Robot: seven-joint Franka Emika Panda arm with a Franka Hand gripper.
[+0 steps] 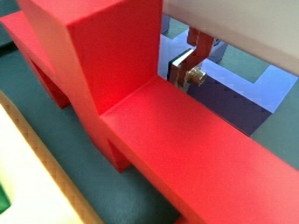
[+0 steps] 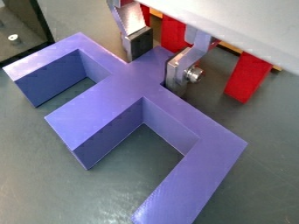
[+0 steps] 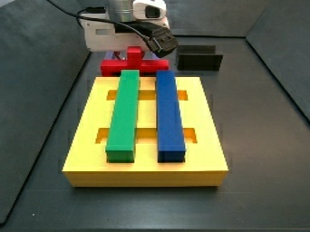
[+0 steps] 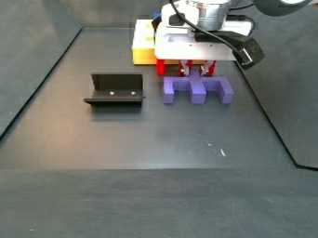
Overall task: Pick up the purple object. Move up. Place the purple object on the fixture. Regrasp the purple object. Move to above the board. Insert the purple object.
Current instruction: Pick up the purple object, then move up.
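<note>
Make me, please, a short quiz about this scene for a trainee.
1. True or false: the purple object lies in the fixture.
2. What lies on the board? A) a green bar and a blue bar; B) two red bars; C) nothing.
3. Fill in: the gripper is low at the ___ object, next to the red block.
Key: 1 false; 2 A; 3 purple.

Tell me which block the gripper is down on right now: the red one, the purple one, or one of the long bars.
The purple object. The gripper straddles its centre post, while the red block sits just behind, untouched.
</note>
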